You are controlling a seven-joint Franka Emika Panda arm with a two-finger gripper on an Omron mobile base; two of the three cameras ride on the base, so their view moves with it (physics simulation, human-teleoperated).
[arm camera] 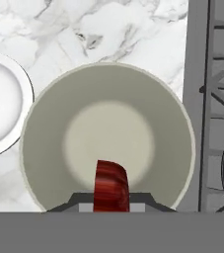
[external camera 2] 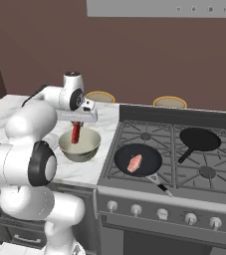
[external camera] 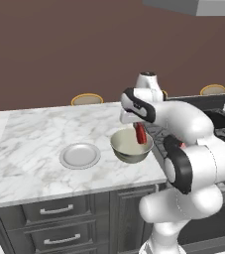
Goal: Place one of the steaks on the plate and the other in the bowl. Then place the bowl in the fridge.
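Progress is judged to be at the first placement, with nothing yet delivered. The bright red steak (external camera: 140, 133) is held edge-down between the closed fingers of the gripper (external camera: 140, 130), directly over the open mouth of the bowl (external camera: 130, 147); it has not been released, and the bowl is otherwise empty. The bowl is set on the marble counter (external camera: 29, 149) near the counter's right end, just beside the stove (external camera 2: 184, 149), and the plate (external camera: 80, 155) lies bare on the counter to the bowl's left, towards the front edge. The paler pink steak (external camera 2: 135, 162) is still lying in the black pan (external camera 2: 138, 159) on the stove's front left burner. Left to be done, by this judgement: the red steak dropped into the bowl, the pink steak carried to the plate, and the bowl taken to the fridge.

Differences between the views are plain. The pink steak and its pan, together with a second black pan (external camera 2: 199, 139) on a rear burner, are shown clearly in the right base view, whereas in the left base view the stove is largely covered by the arm. The plate is shown whole in the left base view, while in the right base view it is hidden behind the arm. From the hand view the steak's alignment is confirmed: the red slab rises at the bottom, over the bowl's pale floor, with part of the plate seen at the left edge.
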